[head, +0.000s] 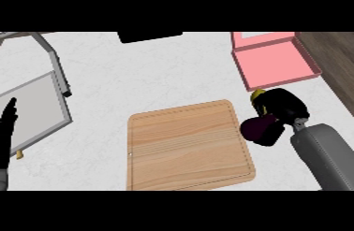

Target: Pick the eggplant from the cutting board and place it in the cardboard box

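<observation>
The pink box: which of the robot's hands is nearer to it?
Right. The right hand, curled round the eggplant, is close to the pink box, at its near side; the left hand rests open at the view's left edge, beyond the cutting board.

R hand (282,104) curled round eggplant (261,130) just right of cutting board (188,146), nr pink box (276,64) (L hand (8,127) open, left edge).

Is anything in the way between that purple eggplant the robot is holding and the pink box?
A yellow object is in the way. The black right hand, curled round the dark purple eggplant, is just right of the light wooden cutting board. The yellow object on the white marbled counter lies between it and the open pink box.
</observation>
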